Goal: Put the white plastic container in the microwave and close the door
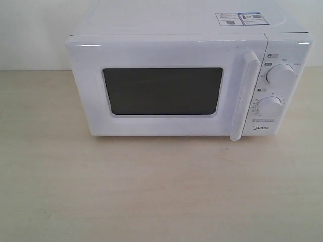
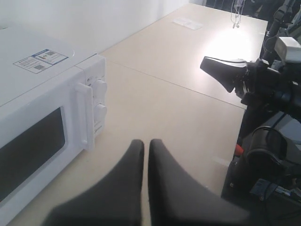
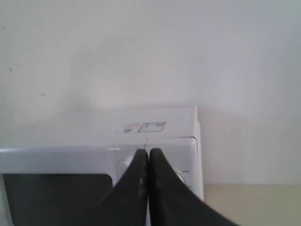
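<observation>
**Left gripper [image 2: 145,143], right gripper [image 3: 148,151] clenched empty; container unseen**

Container showed in no view; the dark window [image 1: 161,91] hid whether it sat inside the microwave [image 1: 176,22]. Door [image 1: 161,50] was shut, handle [image 1: 245,96] at 3 o'clock from the window. Hooking that handle with clenched jaws could slip, or drag the microwave across the table [image 1: 151,191].

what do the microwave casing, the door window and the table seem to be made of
Microwave casing: smooth, semi-gloss white with soft highlights along its edges. It could be painted sheet metal or plastic; the look leaves that open.
Door window: a dark, slightly reflective pane, either glass or tinted plastic.
Table: pale, matte, with faint grain streaks. Probably wood-look laminate, possibly real wood.
</observation>
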